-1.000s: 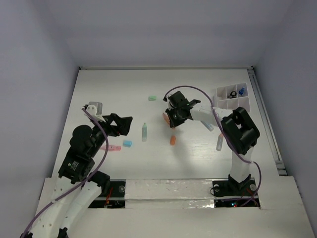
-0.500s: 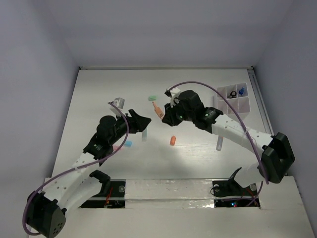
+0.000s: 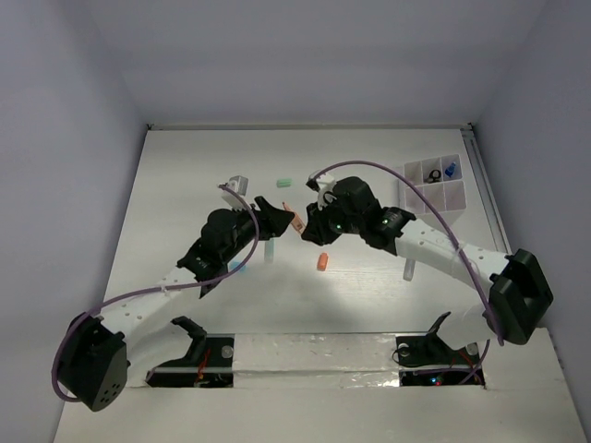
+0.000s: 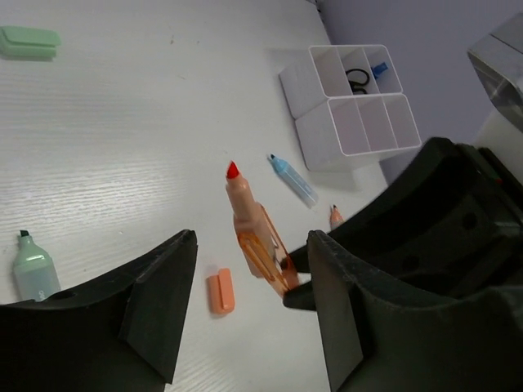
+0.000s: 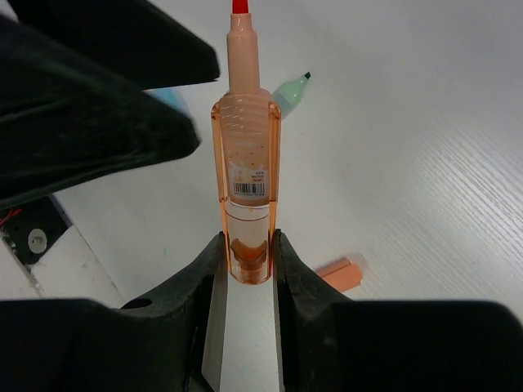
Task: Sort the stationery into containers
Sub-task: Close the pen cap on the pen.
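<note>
Tabletop (image 3: 185, 166), white and faintly grained, boxed in by plain pale grey walls (image 3: 305, 65). From above, my two arms reach in from the near edge and meet nose to nose at the middle. A white divided tray (image 3: 459, 197) sits at the far right, well apart from them; the overhead view shows a blue clip (image 3: 451, 170) in one far compartment. My right gripper (image 3: 309, 221) is clenched on the rear end of an uncapped orange marker (image 3: 294, 213), held up off the surface. Only the right wrist camera shows that pinch clearly: both fingers pressed to the barrel, red tip pointing away. The left wrist camera shows my left gripper (image 4: 253, 243) released, its fingers spread either side of the marker without touching it. The orange cap (image 3: 322, 262) lies on the table below. A mint marker (image 3: 269, 247) lies near it, to the left.
</note>
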Controlling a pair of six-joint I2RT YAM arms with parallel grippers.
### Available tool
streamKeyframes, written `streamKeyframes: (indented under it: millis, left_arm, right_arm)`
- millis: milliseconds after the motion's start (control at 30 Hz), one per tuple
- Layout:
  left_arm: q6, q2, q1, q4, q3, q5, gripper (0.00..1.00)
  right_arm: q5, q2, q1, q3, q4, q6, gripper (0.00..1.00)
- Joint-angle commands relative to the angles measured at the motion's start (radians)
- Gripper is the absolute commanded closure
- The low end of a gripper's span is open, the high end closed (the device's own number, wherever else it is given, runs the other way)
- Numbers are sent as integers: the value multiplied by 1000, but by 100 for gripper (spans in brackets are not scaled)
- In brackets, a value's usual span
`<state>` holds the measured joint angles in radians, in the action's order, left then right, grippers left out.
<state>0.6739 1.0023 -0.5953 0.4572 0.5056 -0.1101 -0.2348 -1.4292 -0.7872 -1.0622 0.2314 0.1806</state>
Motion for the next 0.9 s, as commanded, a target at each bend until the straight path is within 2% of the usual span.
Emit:
streamKeyframes:
  millis: [0, 233, 367, 400, 467, 733, 867]
  left_arm:
    - [-31, 19, -9, 87, 57, 76, 50]
    - [-65, 90, -18, 115, 82, 96, 58]
    - [-80, 101, -29, 124, 83, 101, 75]
    - [-85, 101, -29, 117, 85, 115, 85]
    - [-108, 96, -38, 86, 94, 157, 99]
    - [-230, 49, -66, -31, 106, 279, 100]
    - [-277, 25, -77, -75, 96, 363, 100]
  right_arm:
    - [-38, 41, -20, 1, -49, 3, 96]
    - [-61, 32, -50, 1, -49, 3, 96]
    - [-61, 23, -60, 1, -46, 5, 96]
    - [-61, 23, -60, 1, -44, 5, 96]
    - [-48, 19, -60, -4, -27, 7, 96]
    - [57, 73, -60, -21, 80, 10, 98]
    - [32, 104, -60, -45, 143, 3, 100]
